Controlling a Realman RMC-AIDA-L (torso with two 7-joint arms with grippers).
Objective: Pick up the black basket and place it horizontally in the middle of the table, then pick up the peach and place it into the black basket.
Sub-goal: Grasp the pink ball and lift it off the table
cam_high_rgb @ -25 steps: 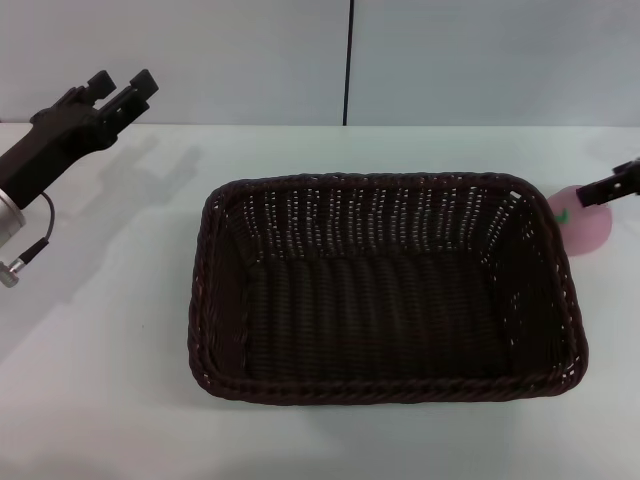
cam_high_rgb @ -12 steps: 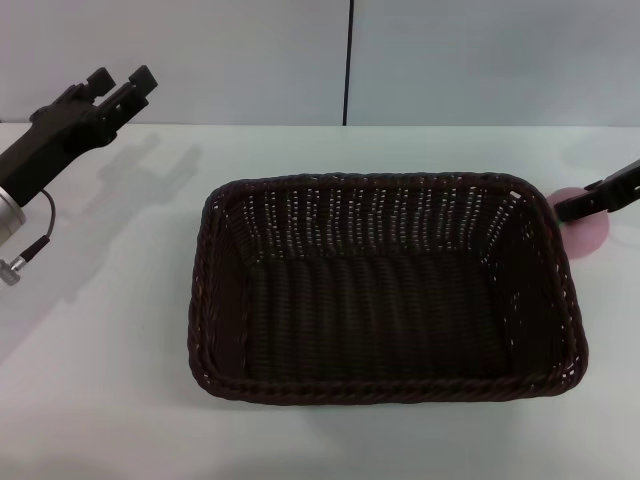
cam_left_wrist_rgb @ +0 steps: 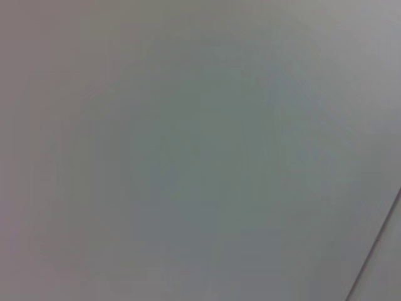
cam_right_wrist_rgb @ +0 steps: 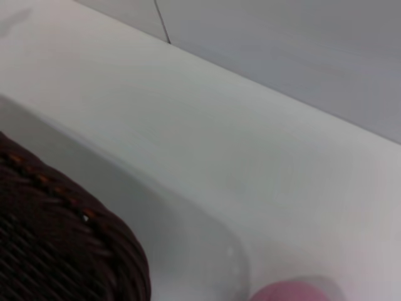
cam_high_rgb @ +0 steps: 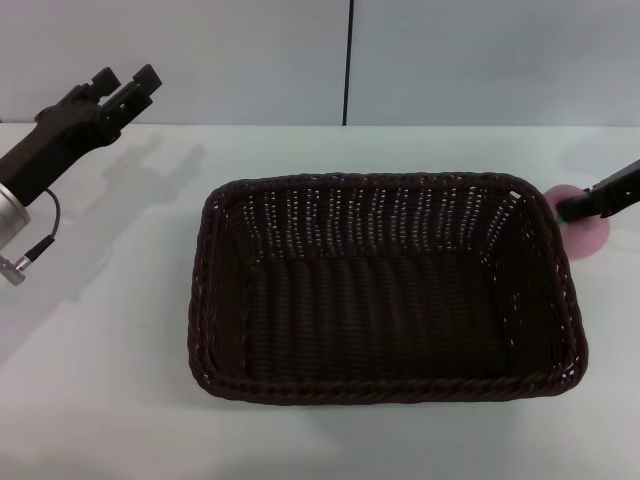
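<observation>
**Reaching for the peach beside a centred basket**

Hanging above the far left of the desk (cam_high_rgb: 110, 330), the left gripper (cam_high_rgb: 126, 87) sits raised at the end of its dark arm, pointing up and away toward the back wall. Its jaws stand a little apart with nothing between them. A silver wrist section and a short cable show lower down the same arm. The left wrist view offers only a plain grey surface crossed by a thin dark line at one corner.

Moving to the middle, the black basket (cam_high_rgb: 385, 285) lies on the desk with its long side running left to right. Its braided rim faces up, its woven sides slope inward, and its floor holds nothing.

At the right, the peach (cam_high_rgb: 583, 235) rests on the desk just outside the basket's far right corner, close to the rim. The right gripper (cam_high_rgb: 590, 203) comes in from the right edge and overlaps the top of the peach. Only one dark finger shows, so I cannot tell how its jaws stand. In the right wrist view, the basket's rim (cam_right_wrist_rgb: 75, 251) and a sliver of the peach (cam_right_wrist_rgb: 288, 293) appear along the picture's edge.
</observation>
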